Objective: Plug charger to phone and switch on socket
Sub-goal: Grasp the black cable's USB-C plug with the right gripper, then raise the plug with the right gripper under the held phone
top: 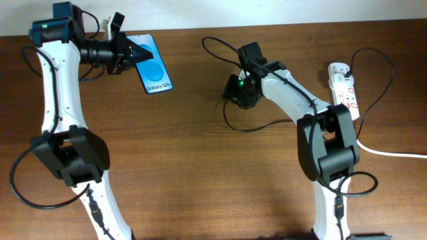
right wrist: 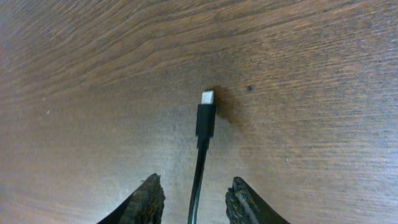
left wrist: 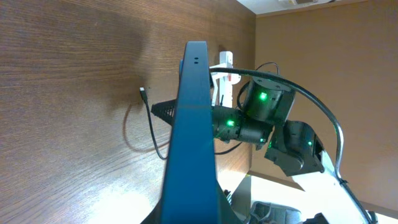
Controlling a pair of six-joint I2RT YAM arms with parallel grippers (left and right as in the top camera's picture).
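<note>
On a brown wooden table (top: 200, 173), two white robot arms faced each other. The left gripper (top: 133, 52), at the far left corner, was pinched onto one long side of the phone (top: 153, 68). Its blue screen faced up toward the overhead camera, with the words "Galaxy S25" at one end. The phone was held up clear of the table. The right gripper (top: 239, 92) sat low near the middle of the table, well apart from the phone. Its fingers (right wrist: 146, 199) were spread, one on each side of the charger (right wrist: 205, 118) and not closed on it. The charger's small silver tip lay on the wood just ahead of them, and the thin black cable looped back across the table toward the right. The socket (top: 343, 87), a white strip, lay at the far right edge, its thick white cord trailing off to the right.
</note>
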